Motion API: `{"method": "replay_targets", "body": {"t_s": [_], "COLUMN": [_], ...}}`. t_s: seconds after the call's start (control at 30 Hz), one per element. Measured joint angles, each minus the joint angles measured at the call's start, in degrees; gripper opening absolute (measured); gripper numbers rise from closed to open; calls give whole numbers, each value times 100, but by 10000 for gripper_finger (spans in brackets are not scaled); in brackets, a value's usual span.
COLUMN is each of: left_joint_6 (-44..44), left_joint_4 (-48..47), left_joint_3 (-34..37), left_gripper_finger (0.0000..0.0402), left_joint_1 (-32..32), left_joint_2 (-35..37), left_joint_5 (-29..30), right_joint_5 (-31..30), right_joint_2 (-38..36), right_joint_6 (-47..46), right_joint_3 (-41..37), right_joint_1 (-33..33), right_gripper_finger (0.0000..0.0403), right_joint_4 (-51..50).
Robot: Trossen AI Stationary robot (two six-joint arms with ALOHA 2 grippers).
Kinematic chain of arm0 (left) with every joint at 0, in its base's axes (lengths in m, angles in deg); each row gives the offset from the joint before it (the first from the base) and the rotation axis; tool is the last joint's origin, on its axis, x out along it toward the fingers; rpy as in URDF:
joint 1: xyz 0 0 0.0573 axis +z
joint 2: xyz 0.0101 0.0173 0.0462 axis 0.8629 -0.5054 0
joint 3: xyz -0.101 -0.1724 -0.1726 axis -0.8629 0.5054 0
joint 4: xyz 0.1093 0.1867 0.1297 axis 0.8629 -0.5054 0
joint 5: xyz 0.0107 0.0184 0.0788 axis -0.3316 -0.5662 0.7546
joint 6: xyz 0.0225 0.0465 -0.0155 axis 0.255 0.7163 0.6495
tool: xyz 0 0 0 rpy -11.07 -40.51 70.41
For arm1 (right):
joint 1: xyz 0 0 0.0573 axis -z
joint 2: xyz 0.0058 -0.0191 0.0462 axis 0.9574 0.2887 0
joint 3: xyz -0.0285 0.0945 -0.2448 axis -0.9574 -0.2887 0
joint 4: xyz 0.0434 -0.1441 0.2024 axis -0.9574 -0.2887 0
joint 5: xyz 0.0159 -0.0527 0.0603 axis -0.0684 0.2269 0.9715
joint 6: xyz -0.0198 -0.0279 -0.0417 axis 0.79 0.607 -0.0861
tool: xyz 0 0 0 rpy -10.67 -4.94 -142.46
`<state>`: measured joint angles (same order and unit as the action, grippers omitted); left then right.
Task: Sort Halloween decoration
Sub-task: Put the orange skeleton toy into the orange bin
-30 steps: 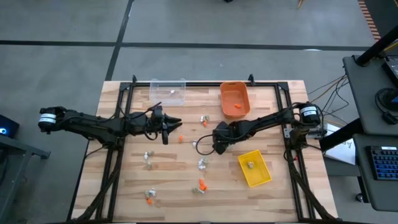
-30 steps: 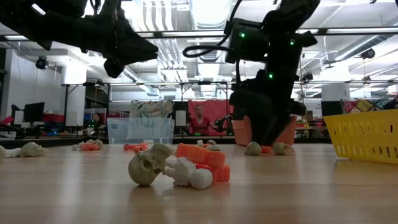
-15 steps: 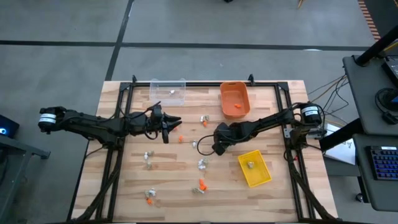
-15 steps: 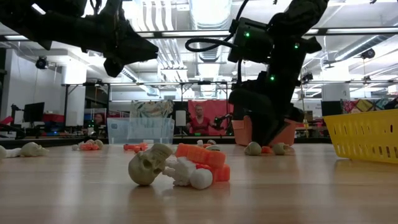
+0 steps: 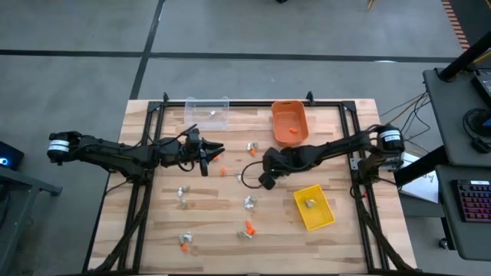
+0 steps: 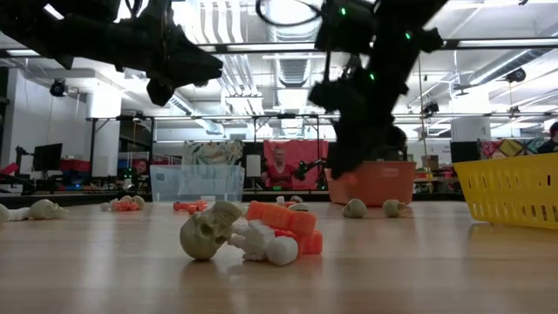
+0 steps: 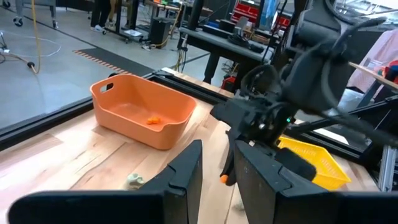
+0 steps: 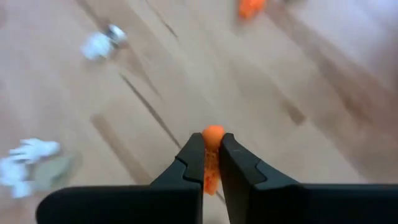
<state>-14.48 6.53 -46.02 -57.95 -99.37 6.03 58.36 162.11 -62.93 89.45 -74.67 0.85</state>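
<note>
My right tool [image 8: 210,163] hung above the middle of the surface [image 5: 345,238], its fingers pinched tight on an orange trinket [image 8: 212,157]. My left tool [image 5: 215,154] hovered nearby, fingers a narrow gap apart and empty. Other trinkets [image 5: 249,202] lay scattered across the surface.

You're looking at two dark, nearly black arms built from slim jointed segments. Each shoulder carries a pale grey cylindrical motor housing, and a thin black cable loops loose beside the right arm's wrist. In the low view, small green indicator lights glow on the right arm. The right gripper [image 8: 211,163] ends in two flat, matte black tapered fingers [image 8: 189,163].
</note>
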Motion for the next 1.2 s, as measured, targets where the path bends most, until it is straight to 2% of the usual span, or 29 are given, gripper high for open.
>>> {"method": "replay_targets", "body": {"t_s": [0.33, 0.47, 0.6, 0.7, 0.87, 1.07, 1.2], "left_joint_6": [2, 1, 1, 2, 47, 71, 155], "left_joint_4": [11, 11, 10, 9, 7, 7, 7], "left_joint_3": [0, 0, 0, 0, 0, 0, 0], "left_gripper_finger": [75, 75, 75, 75, 75, 75, 75], "left_joint_1": [-1, -1, -1, -1, -1, -1, -1], "left_joint_2": [0, 0, 0, 0, 0, 0, 0], "left_joint_5": [-2, -4, -6, -6, -8, -9, -2], "right_joint_5": [-15, -89, -649, -930, -848, -115, -13], "right_joint_2": [-99, -99, -99, -99, -49, 124, 310], "right_joint_6": [1392, 1767, 1912, 1940, 2195, 2528, 2714], "right_joint_3": [1283, 1789, 2110, 2137, 1838, 1457, 1297], "right_joint_1": [330, 742, 1273, 1788, 2701, 3540, 3778], "right_gripper_finger": [18, 18, 18, 18, 18, 18, 18], "right_joint_4": [-116, -756, -1701, -2234, -2311, -2006, -1748]}}
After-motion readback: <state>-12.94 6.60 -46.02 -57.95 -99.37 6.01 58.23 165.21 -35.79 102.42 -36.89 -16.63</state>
